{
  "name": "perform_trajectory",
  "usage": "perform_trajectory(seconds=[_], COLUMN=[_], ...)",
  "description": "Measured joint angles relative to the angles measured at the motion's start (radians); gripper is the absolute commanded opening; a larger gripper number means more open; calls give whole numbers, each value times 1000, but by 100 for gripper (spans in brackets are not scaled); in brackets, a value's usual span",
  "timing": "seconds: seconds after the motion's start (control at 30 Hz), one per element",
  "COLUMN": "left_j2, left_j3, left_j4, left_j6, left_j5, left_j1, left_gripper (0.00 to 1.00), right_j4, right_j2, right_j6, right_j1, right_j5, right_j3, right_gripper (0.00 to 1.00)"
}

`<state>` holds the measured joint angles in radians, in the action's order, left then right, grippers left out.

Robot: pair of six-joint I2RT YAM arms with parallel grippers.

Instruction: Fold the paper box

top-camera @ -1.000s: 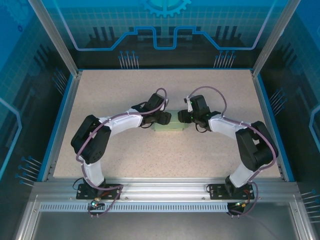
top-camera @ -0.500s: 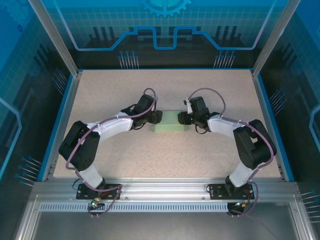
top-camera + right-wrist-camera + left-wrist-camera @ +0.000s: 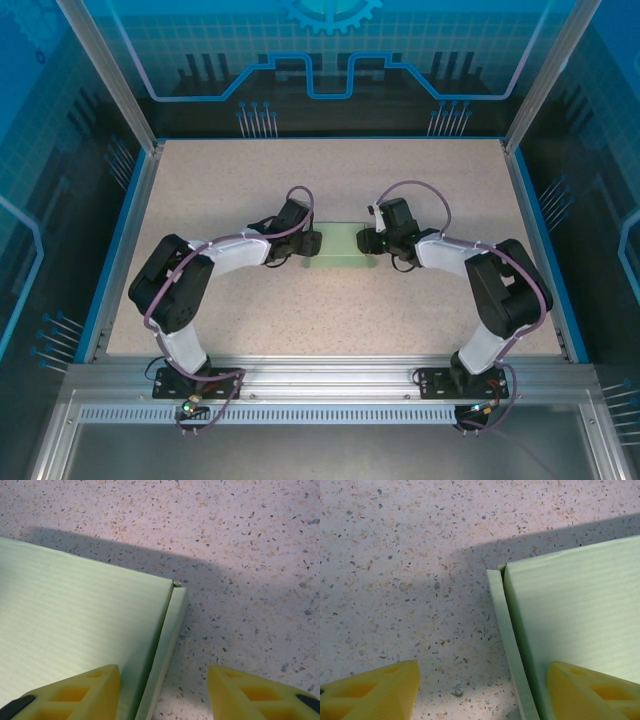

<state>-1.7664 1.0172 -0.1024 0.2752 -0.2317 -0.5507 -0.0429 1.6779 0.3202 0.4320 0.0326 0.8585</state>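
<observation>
L gripper (image 3: 317,242), R gripper (image 3: 363,241) jaws apart astride paper box (image 3: 340,243) ends (table (image 3: 250,180) roomy)

Paper box (image 3: 341,244) flanked closely by left arm (image 3: 235,250) and right arm (image 3: 450,250), open table (image 3: 250,180) beyond and nearer it

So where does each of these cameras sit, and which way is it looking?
Top external: fixed above and behind the arms, looking down on the table; both arms show, left hand and right hand at the paper box's ends.
Left wrist: on the left arm, looking down past its yellow fingers at one box end.
Right wrist: on the right arm, its yellow fingers framing the other end.
Shared: all three see the mint-green box on the speckled table.
</observation>
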Motion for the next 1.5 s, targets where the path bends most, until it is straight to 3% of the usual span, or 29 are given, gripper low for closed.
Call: perform_trajectory(seconds=[0.37,0.73,1.1,1.5], left_j2=[70,140,-40,-280], left_j3=[-14,-11,155,394], left_j4=[15,62,55,2], left_j6=[14,-24,-72,-95], left_j5=[0,50,174,361], left_j1=[0,27,80,82], left_gripper=[73,80,82,82], right_j4=[112,242,335,414], right_j2=[-36,-249,-350,-453], right_j6=[-50,-104,-93,-47], right_j1=[28,204,221,270], right_j5=[45,185,203,195], right_j3=[63,53,-7,-85], right_gripper=[53,63,69,69])
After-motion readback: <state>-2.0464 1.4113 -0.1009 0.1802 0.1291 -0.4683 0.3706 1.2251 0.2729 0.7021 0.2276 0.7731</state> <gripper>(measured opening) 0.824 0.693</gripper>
